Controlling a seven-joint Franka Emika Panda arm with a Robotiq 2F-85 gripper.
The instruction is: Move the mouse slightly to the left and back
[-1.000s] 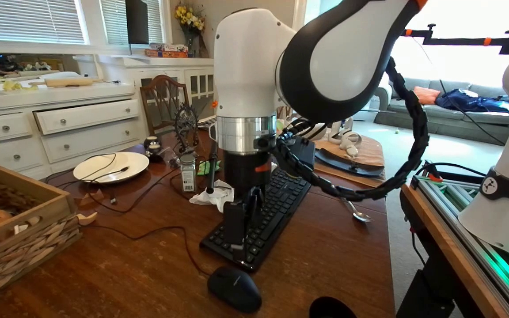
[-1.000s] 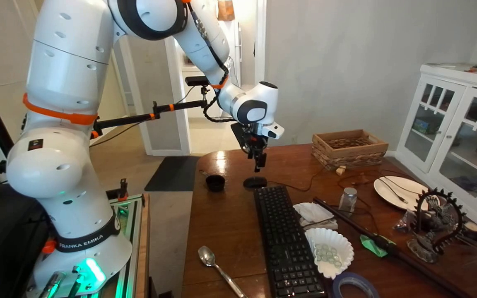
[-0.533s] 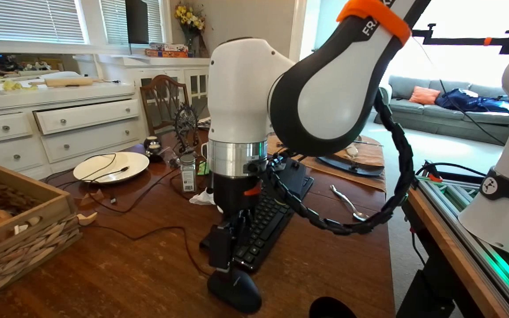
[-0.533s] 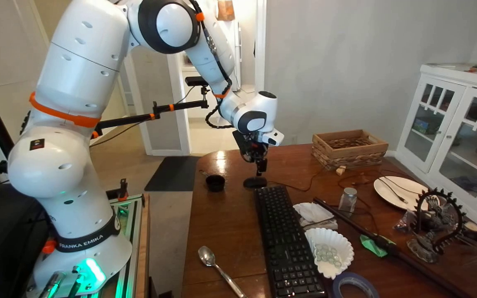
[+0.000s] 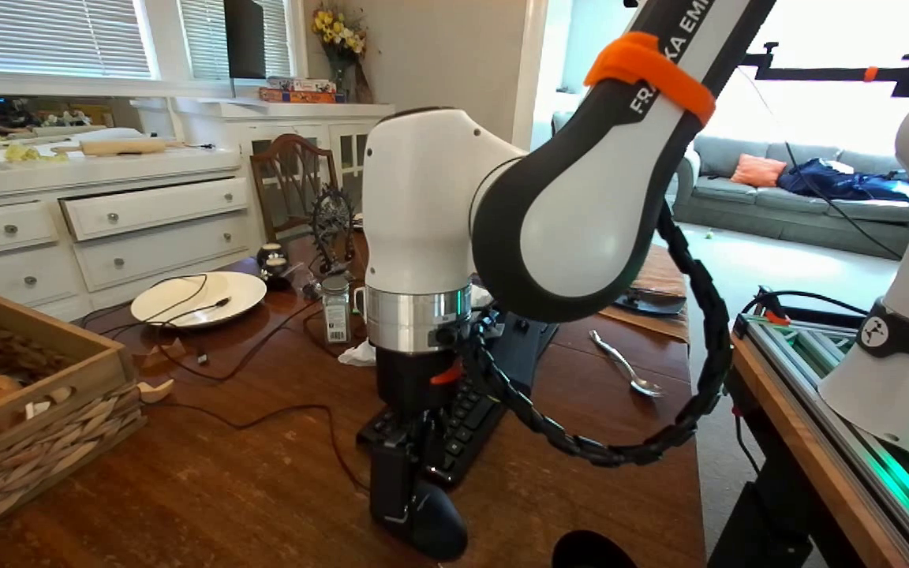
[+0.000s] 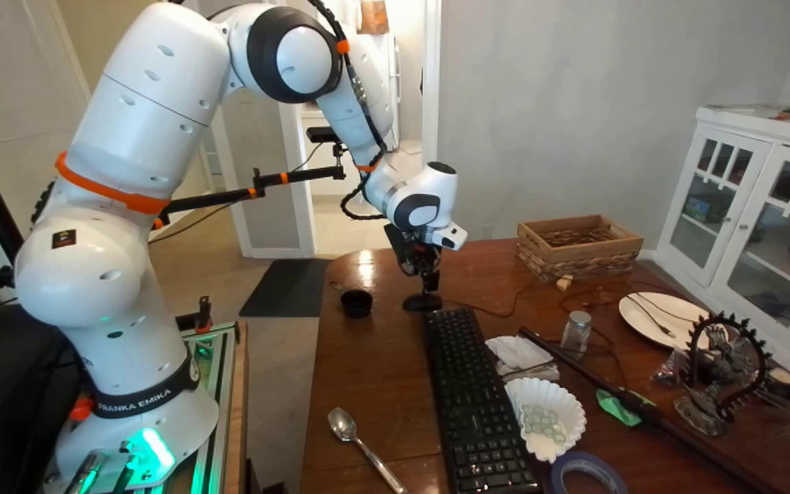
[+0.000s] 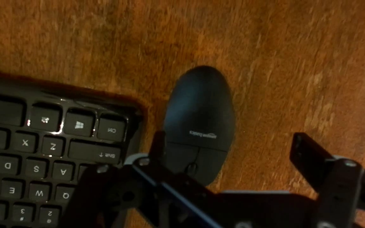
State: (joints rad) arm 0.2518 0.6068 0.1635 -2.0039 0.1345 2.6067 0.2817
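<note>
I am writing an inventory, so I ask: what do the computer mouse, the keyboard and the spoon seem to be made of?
Computer mouse: probably black plastic, matte; its domed top has a soft, diffuse sheen.
Keyboard: likely black plastic too, glossy along its edge, where sharp highlights show.
Spoon: looks like polished metal, perhaps stainless steel, since it is silvery with bright reflections.

smooth, matt plastic of mouse point(image 7: 201, 110); glossy-edged plastic of keyboard point(image 7: 43, 152); glossy wood of table point(image 6: 374, 363); shiny metal of spoon point(image 6: 369, 453).
</note>
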